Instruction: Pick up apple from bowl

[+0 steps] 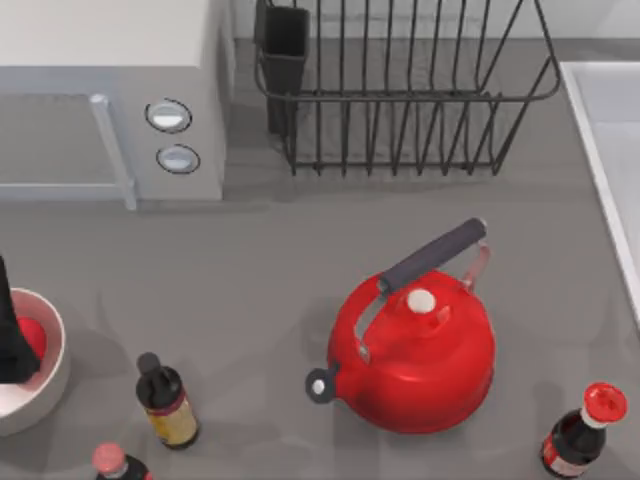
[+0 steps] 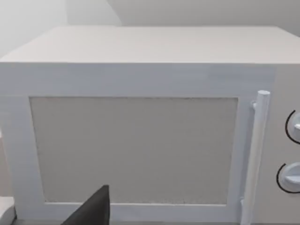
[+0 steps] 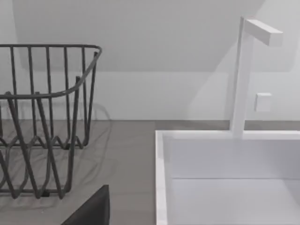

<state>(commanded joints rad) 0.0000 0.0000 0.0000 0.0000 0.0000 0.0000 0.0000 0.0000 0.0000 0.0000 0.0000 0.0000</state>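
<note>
While the microwave [image 1: 110,95] and dish rack [image 1: 400,90] line the table's far side, the red kettle [image 1: 415,350] sits right of centre. At the left edge, the bowl [image 1: 45,385] holds the apple [image 1: 32,335], with the left gripper [image 1: 12,345] (whether its jaws are apart or together, I cannot tell) touching it.

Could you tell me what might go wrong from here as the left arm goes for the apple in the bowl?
The left gripper hangs over the bowl at the table's left edge, partly covering the apple; a poor grip could let it roll away. The black-capped bottle stands close beside the bowl and might get knocked on the way out.
</note>
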